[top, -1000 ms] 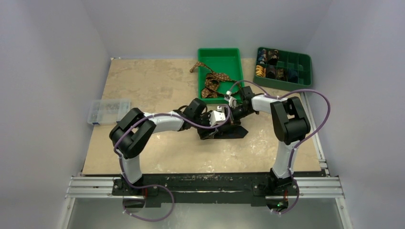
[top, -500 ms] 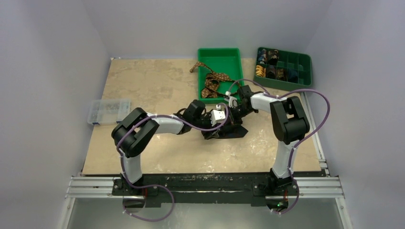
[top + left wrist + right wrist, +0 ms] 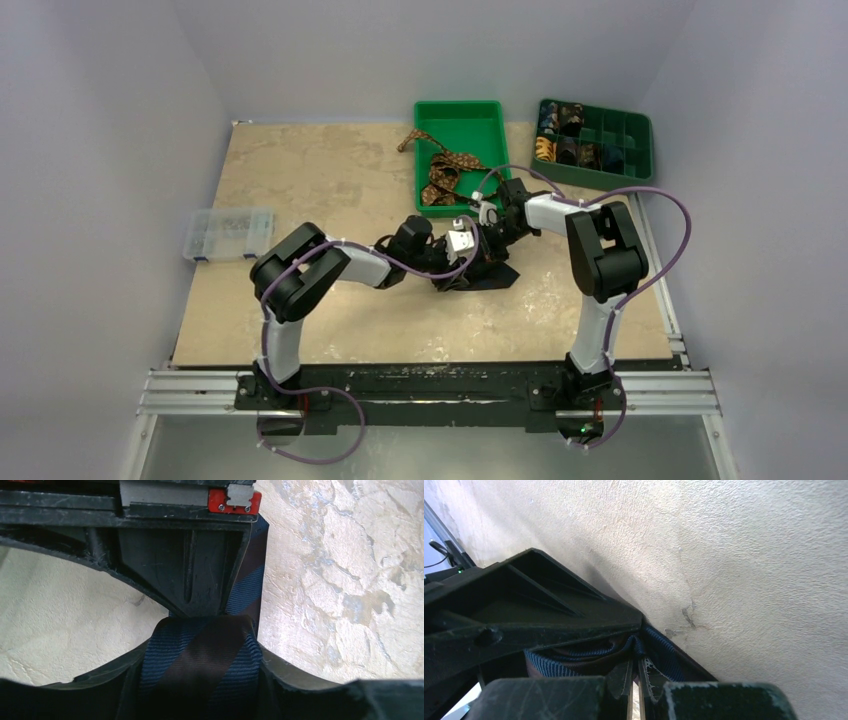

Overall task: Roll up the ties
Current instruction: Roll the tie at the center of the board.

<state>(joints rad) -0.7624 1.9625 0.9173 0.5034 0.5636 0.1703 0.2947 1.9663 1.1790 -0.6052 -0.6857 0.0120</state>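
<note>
Dark tie [image 3: 497, 278]: centre of overhead frame, partly rolled up on table [image 3: 330, 170] under both tools. Navy w/ brownish diagonal stripes in the wrist views.
Left gripper [image 3: 452, 268]: reaches in from left-centre and is closing on the dark tie.
Left wrist view: upper finger [image 3: 190, 565] presses onto the fabric band, which is rolled up between the two fingers & fills bottom centre. 1 strip of tie runs up the finger's right side.
Right gripper [image 3: 492, 250]: just right of the left one, almost touching it. Jaws nearly together w/ folds of the dark tie pinched between them, at bottom centre of right wrist view.
Brown tie [image 3: 445, 172]: loose heap at the near end of green bin [image 3: 460, 125], upper centre. 1 end hangs over the bin's left rim onto the table.
Rolled ties [image 3: 560, 135]: small coils in the left compartments of divided tray [image 3: 630, 135], upper right; count unclear.
Clear box [image 3: 228, 232]: left edge of table, well apart from the arms.
</note>
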